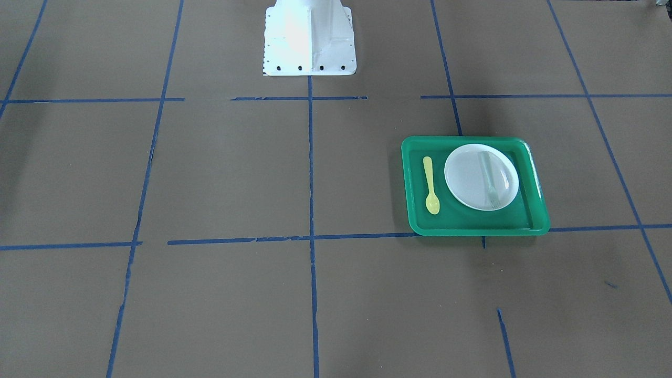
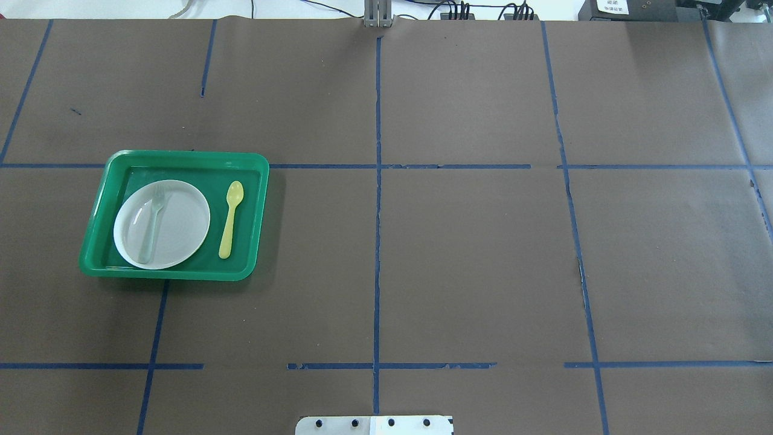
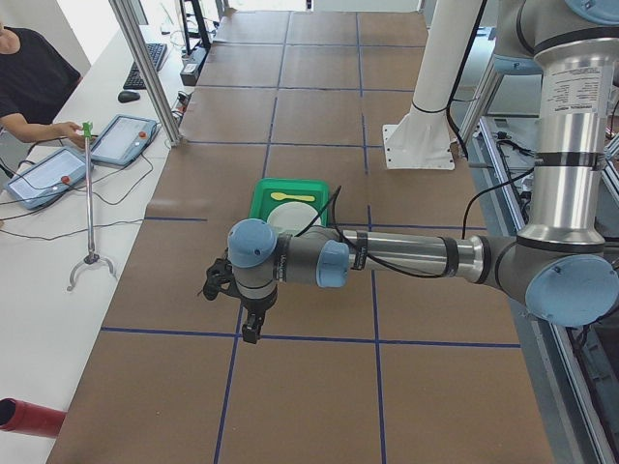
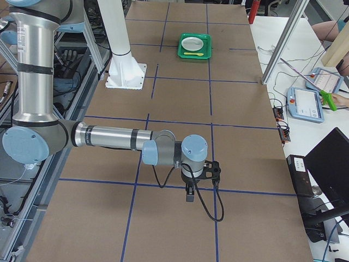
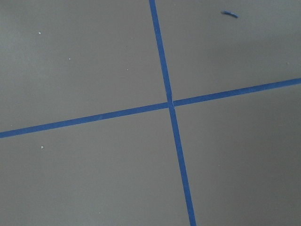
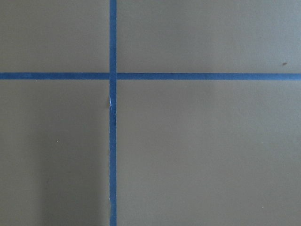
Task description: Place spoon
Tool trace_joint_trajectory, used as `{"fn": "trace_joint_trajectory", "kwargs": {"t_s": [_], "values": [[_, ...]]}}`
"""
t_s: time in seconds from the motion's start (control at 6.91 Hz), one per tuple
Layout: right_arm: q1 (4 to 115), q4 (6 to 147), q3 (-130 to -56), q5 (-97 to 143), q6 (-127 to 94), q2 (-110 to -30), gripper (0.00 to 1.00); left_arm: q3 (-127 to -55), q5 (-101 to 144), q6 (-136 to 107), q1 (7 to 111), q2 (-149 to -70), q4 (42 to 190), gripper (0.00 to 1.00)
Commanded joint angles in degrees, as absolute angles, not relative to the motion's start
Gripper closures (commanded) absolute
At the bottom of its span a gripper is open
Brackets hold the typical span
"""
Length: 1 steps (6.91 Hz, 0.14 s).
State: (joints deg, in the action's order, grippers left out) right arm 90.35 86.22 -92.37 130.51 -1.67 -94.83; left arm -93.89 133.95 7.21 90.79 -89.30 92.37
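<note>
Left claw (image 3: 249, 329) and right claw (image 4: 189, 195) side-on only, jaw state unclear.

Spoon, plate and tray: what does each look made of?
The spoon looks like opaque yellow plastic, matte: even colour, thin flat handle. The plate seems white plastic, possibly paper or foam: faint concentric rings, soft sheen. The tray looks like glossy green moulded plastic: rounded raised rim catching highlights.

Table (image 2: 471, 254) covered with brown paper and divided into rectangles by blue tape lines (image 2: 377, 241). A green tray (image 2: 175, 273) lies flat at the left, about midway in depth. A white base plate (image 2: 374, 425) sits at near centre.
</note>
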Motion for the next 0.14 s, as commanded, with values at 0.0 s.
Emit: {"fn": "trace_joint_trajectory", "kwargs": {"t_s": [0.0], "values": [[90.4,86.2,-92.4,130.5,-1.7,-94.8,0.0,-94.0,133.9,7.2,90.8,-89.3,92.4,0.0]]}}
